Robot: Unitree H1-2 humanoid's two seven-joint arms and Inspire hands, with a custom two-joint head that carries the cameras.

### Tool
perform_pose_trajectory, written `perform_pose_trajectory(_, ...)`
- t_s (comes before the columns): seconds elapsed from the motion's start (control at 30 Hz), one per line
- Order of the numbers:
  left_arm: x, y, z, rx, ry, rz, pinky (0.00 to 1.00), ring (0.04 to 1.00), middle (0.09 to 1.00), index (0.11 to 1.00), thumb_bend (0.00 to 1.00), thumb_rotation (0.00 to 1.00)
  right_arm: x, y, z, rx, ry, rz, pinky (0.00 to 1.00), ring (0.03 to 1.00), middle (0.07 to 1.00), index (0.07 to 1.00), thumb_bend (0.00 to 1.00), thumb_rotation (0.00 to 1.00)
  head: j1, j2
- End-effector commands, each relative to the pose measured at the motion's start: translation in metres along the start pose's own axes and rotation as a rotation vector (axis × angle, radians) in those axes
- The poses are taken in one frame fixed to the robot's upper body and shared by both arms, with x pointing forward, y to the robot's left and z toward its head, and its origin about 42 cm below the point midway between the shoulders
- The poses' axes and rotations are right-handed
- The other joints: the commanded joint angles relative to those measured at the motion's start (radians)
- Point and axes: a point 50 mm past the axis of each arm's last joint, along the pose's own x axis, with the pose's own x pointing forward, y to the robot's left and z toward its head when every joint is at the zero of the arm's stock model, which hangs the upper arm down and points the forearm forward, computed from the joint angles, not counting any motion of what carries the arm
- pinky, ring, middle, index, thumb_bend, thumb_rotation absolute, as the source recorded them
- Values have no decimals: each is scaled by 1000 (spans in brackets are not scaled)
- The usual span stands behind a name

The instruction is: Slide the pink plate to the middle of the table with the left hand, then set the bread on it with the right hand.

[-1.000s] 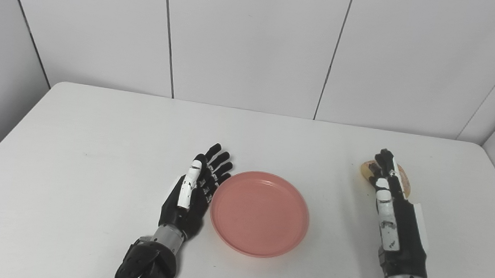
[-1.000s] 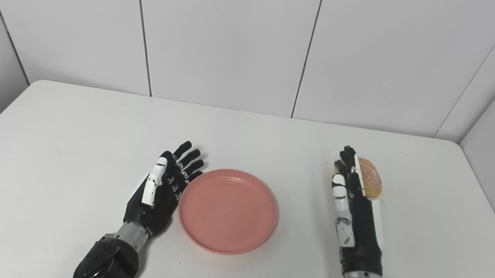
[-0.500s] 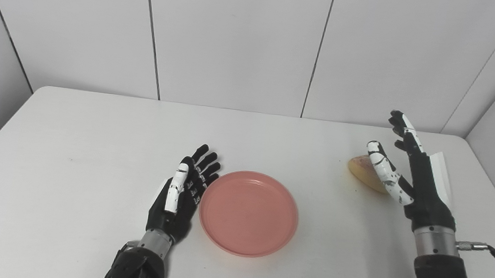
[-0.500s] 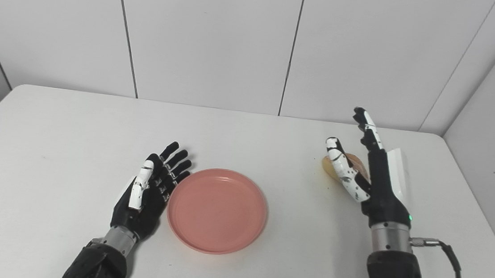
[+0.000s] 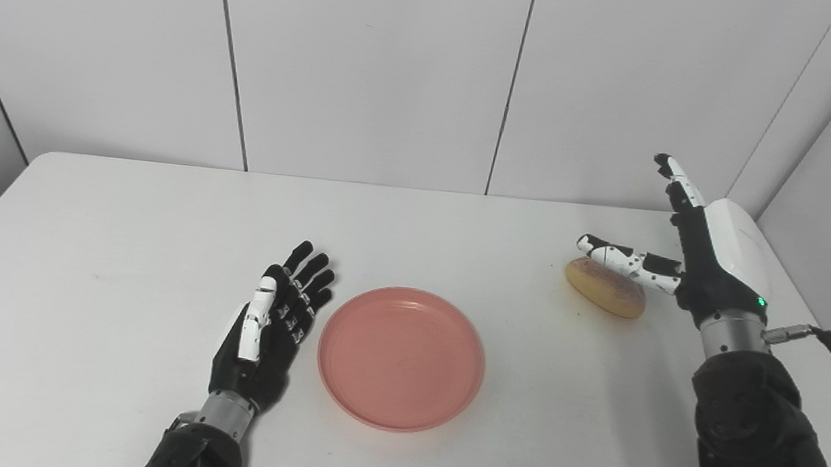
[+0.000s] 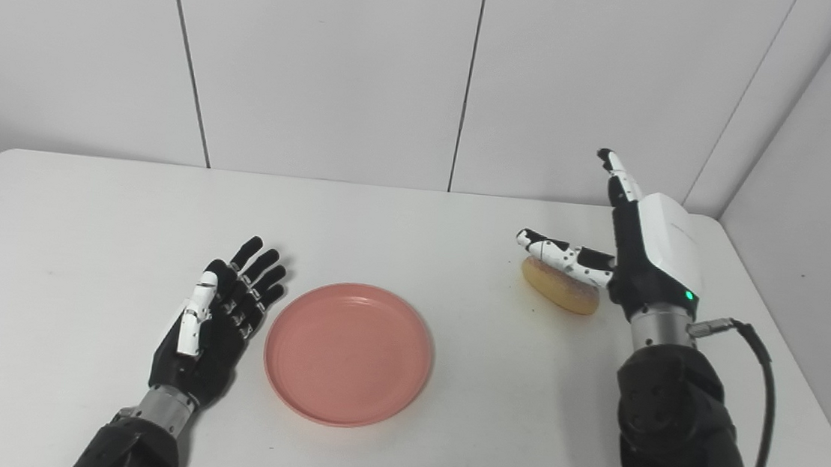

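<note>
Since a second ago your right hand has risen, fingers spread, holding nothing. Your left hand lies flat, fingers apart, the round pink plastic plate just right of it; the golden bread roll sits under your right thumb.

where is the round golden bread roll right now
The round golden bread roll lies on the white table, right of the pink plate, under the open right hand.
</note>
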Motion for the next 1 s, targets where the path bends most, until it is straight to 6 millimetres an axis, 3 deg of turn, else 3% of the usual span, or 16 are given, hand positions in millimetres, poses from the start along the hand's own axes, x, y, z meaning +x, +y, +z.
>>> perform_pose_trajectory(0.0,-14,15,-19,-13,93,55,972,931,929,918,372,1000,15,-20,4,-53,-11,-26,765,894,946,959,929,571,1,0)
perform_pose_trajectory(0.47,-15,21,-15,-15,99,48,967,927,928,923,358,1000,51,-6,-16,-144,118,123,751,882,943,944,960,519,-24,22)
perform_pose_trajectory(0.97,-15,31,-13,-13,102,61,966,930,937,927,354,1000,83,15,-39,-195,203,169,769,879,926,923,984,468,-37,35)
